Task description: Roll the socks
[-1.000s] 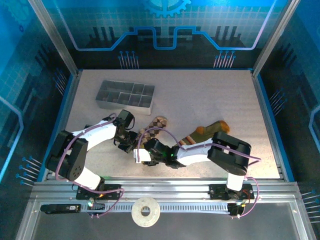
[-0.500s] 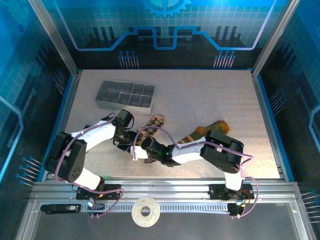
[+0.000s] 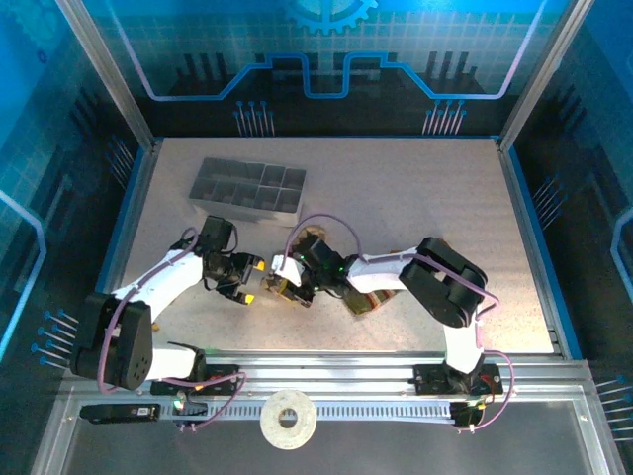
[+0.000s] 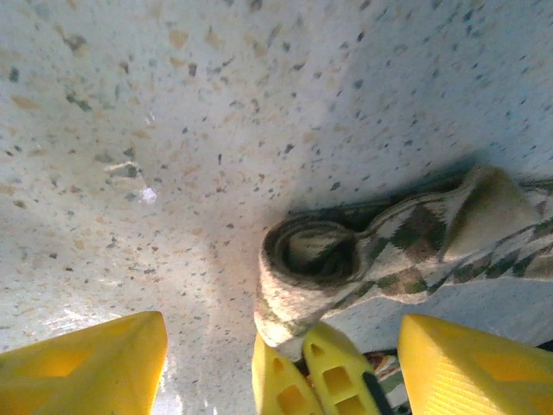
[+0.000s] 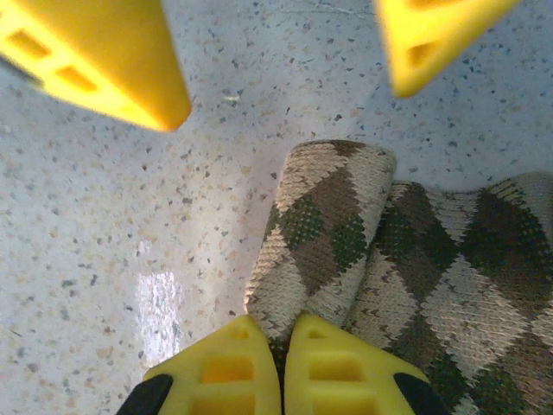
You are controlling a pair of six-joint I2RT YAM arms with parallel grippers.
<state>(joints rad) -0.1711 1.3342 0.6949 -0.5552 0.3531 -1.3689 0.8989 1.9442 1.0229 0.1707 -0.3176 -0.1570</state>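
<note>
Grip: right gripper [image 5: 281,337] clamped on coiled end of checkered sock [image 5: 320,225], centre of top frame. Left gripper [image 3: 251,282] spread wide, holding nothing, just left of coil. Keep pinch firm, turn slowly, press coil to table [image 3: 415,198], guard against slack layers.

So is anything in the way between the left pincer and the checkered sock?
Only the right pincer. It is shut on the rolled end of the checkered sock and sits in the gap of the open left pincer, in front of the roll. Otherwise the table between them looks bare.
</note>
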